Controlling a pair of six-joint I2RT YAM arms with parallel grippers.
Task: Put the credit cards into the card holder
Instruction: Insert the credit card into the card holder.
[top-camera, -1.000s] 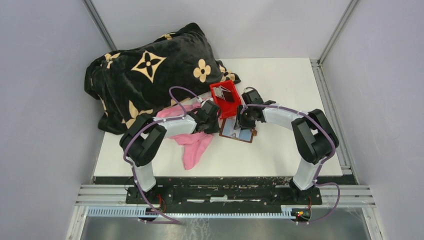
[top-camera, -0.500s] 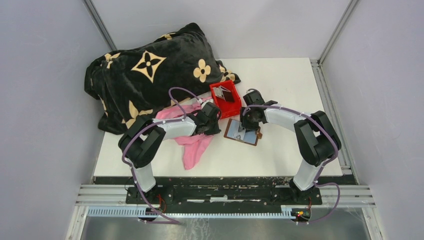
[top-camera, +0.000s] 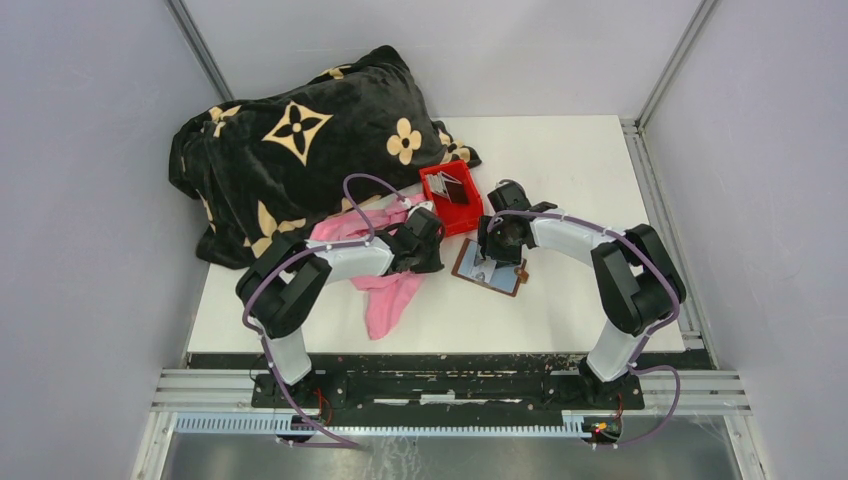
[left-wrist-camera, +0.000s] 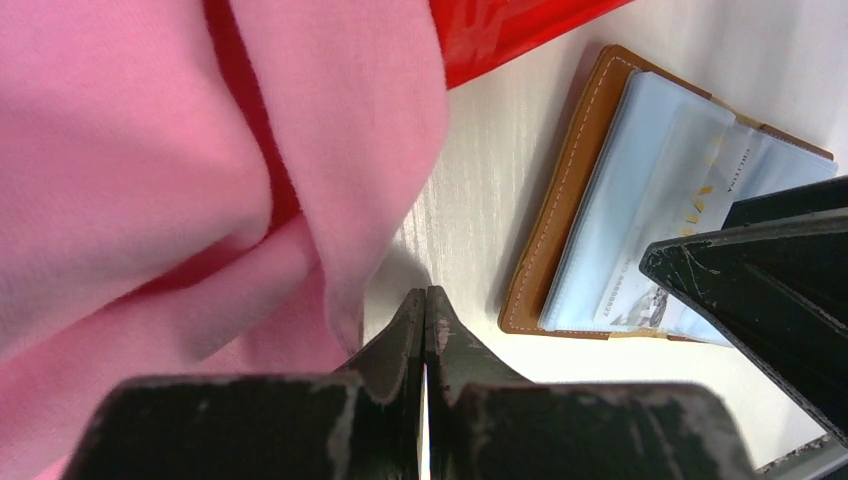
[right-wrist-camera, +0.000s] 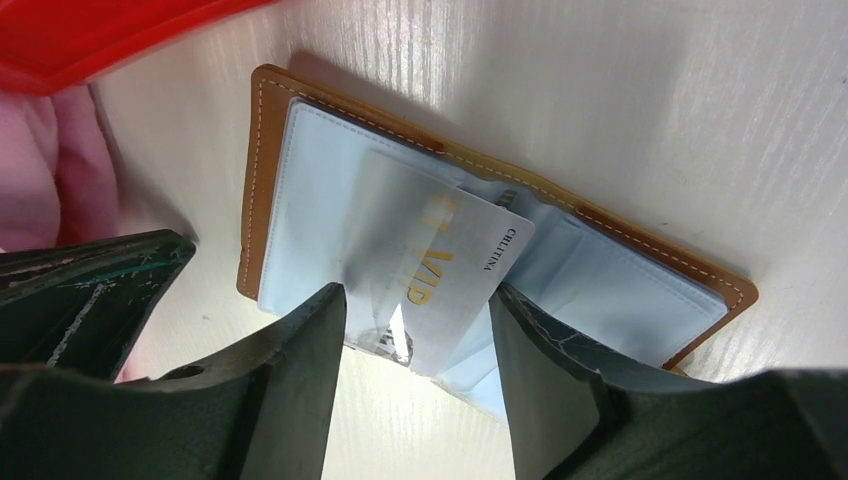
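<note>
Card holder (right-wrist-camera: 320, 190) open, brown leather, clear pockets, silver card (right-wrist-camera: 470, 280) half inserted

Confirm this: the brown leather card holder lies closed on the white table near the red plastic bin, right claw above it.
Not closed: the brown leather card holder lies open on the white table near the red plastic bin, right claw above it. The right wrist view shows its pale clear pockets, a silver card partly tucked in.

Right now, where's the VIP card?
Right wrist view: VIP card part-way into the card holder's clear pocket, between the fingers of the right hand, near the red bin.
</note>
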